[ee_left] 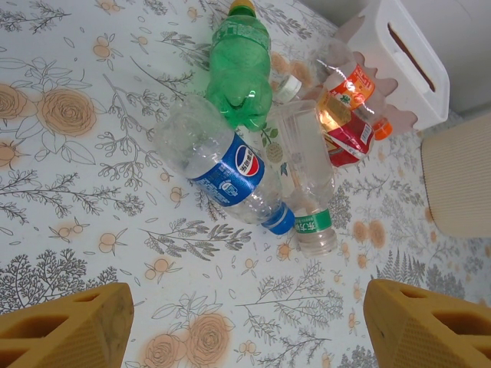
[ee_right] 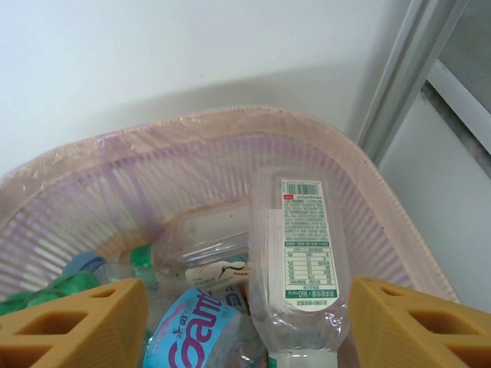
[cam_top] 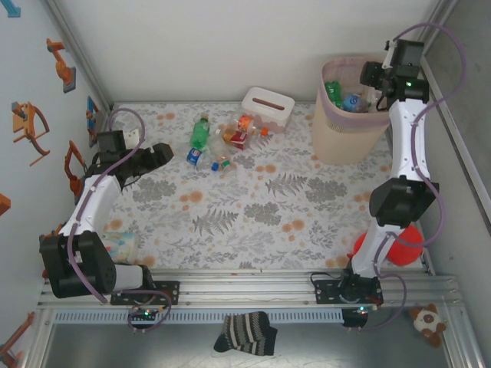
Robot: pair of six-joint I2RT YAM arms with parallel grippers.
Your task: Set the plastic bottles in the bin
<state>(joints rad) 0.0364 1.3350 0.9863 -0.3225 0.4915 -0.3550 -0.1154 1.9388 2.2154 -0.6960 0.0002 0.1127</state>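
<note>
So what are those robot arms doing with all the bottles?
The two arms are moving plastic bottles from the table into the bin. The right gripper is open above the bin, where several lie already, a clear one right under it. The left gripper is open too, hovering over the few left on the table, beside a white box.
</note>
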